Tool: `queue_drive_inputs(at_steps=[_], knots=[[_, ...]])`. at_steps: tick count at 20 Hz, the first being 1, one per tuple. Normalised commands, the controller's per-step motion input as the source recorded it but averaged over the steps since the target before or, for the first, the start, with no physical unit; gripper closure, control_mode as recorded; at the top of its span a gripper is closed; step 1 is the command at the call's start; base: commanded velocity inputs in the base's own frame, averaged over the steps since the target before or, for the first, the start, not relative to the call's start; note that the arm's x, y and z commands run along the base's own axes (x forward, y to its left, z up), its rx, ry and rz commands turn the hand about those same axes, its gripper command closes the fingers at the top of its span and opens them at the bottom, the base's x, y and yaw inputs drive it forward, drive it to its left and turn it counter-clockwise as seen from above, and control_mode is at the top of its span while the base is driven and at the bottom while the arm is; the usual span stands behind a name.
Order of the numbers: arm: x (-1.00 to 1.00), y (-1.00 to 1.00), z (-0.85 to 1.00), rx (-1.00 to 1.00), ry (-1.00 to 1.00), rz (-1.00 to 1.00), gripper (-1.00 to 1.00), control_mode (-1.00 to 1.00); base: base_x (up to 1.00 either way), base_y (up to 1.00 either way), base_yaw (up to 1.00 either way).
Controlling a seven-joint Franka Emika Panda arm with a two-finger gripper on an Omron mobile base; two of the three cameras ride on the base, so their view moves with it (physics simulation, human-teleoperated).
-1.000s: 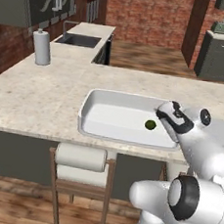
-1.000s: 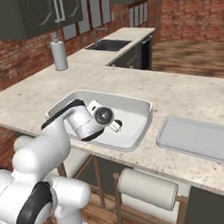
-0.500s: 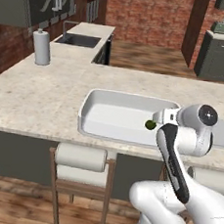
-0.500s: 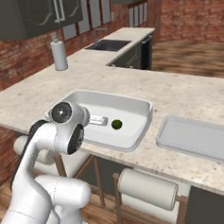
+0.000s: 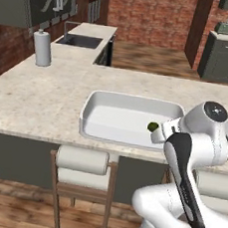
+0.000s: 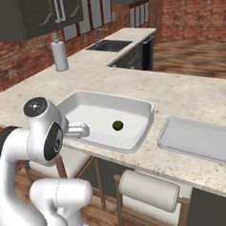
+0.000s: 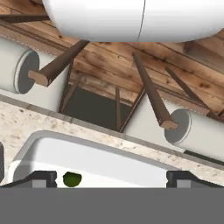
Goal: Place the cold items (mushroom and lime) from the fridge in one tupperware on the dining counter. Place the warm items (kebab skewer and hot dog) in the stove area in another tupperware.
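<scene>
The lime (image 6: 117,125) sits loose in the white tupperware (image 6: 135,132), toward its 3 o'clock end on the dining counter (image 6: 180,96), and the hand (image 7: 111,177), fingers spread wide and empty, should lift straight clear without clipping the rim.

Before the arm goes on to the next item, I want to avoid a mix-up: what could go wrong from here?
1. The lime lies alone in the deep tupperware; the mushroom is not in it yet, so a warm item could wrongly land there.
2. The second tupperware sits right beside it, so choosing the wrong one is easy.
3. The open gripper hangs low at the deep tupperware's near wall; a careless swing might nudge it along the counter.
</scene>
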Motion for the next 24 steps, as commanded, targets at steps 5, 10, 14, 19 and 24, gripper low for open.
queue_drive_inputs(at_steps=[5,10,14,19,24], knots=[[-0.43,0.00,-0.16,0.00,-0.01,0.01,-1.00,-1.00,0.00,0.00,0.00],[-0.29,0.00,-0.19,-0.02,-0.03,-0.03,-1.00,-1.00,0.00,0.00,0.00],[0.00,0.00,0.00,0.00,0.00,0.00,-1.00,1.00,-0.74,-0.04,-0.13],[0.00,0.00,0.00,0.00,0.00,0.00,-1.00,1.00,-0.95,-0.31,-0.35],[0.00,0.00,0.00,0.00,0.00,0.00,-1.00,1.00,-0.20,-0.85,-0.38]])
